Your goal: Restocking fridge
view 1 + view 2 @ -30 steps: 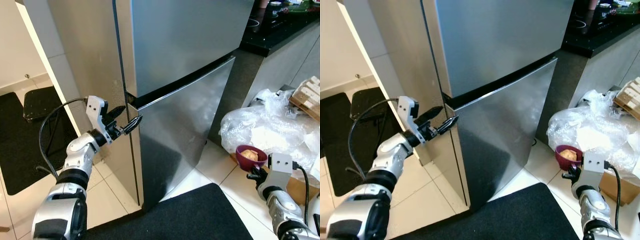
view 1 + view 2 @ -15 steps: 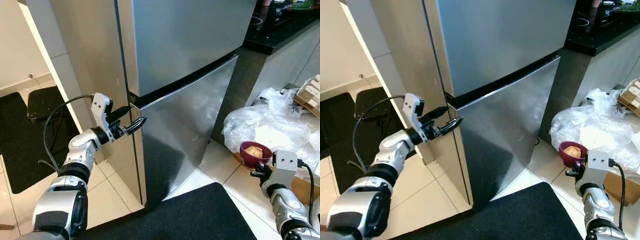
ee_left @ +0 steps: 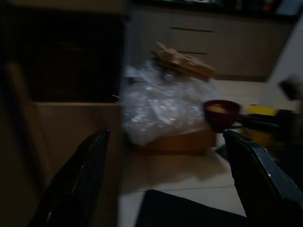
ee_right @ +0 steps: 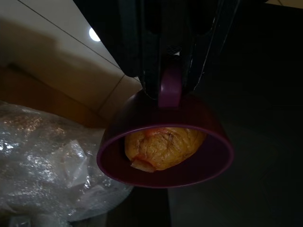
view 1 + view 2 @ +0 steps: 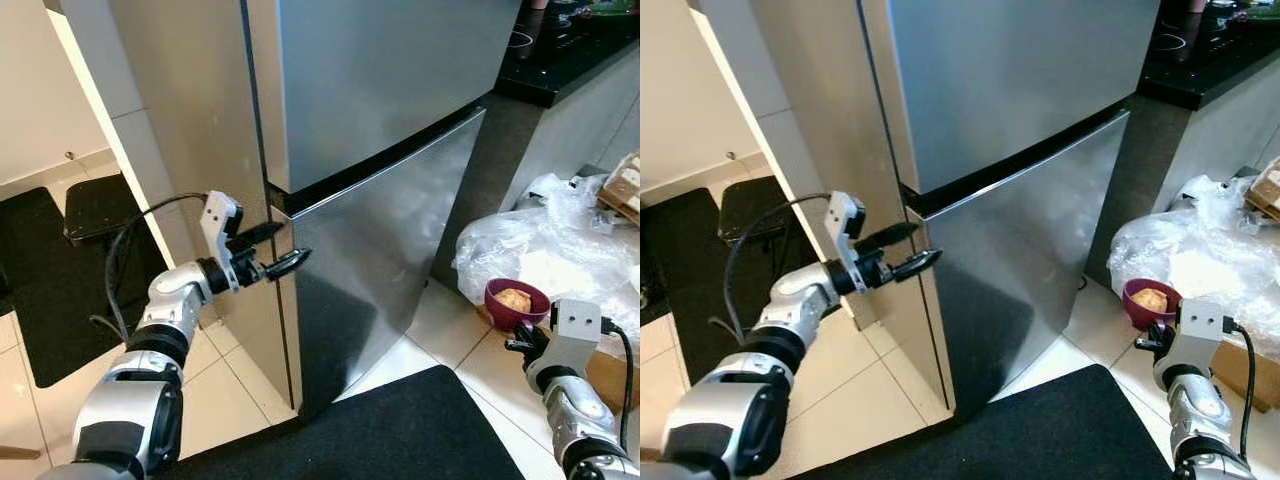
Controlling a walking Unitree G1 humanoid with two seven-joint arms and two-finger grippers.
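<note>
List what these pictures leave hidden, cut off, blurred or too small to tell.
- Fridge inside: both doors shut, eye views.
- Fridge top: cut by the upper edge.
- Bag contents: crinkled plastic hides them.
- Countertop items: too small, cut at the corner.
- Food in the cup held by the right hand: dim, kind unclear.
- Left hand touching the door: cannot tell; its wrist view is blurred.

Your right gripper (image 4: 170, 80) is clamped on the side handle of the purple cup (image 4: 142, 165), which carries a yellowish lump of food (image 4: 163, 147). Crinkled clear plastic wrap (image 4: 42, 165) lies just beside it over the pale tiled floor (image 4: 61, 61).
</note>
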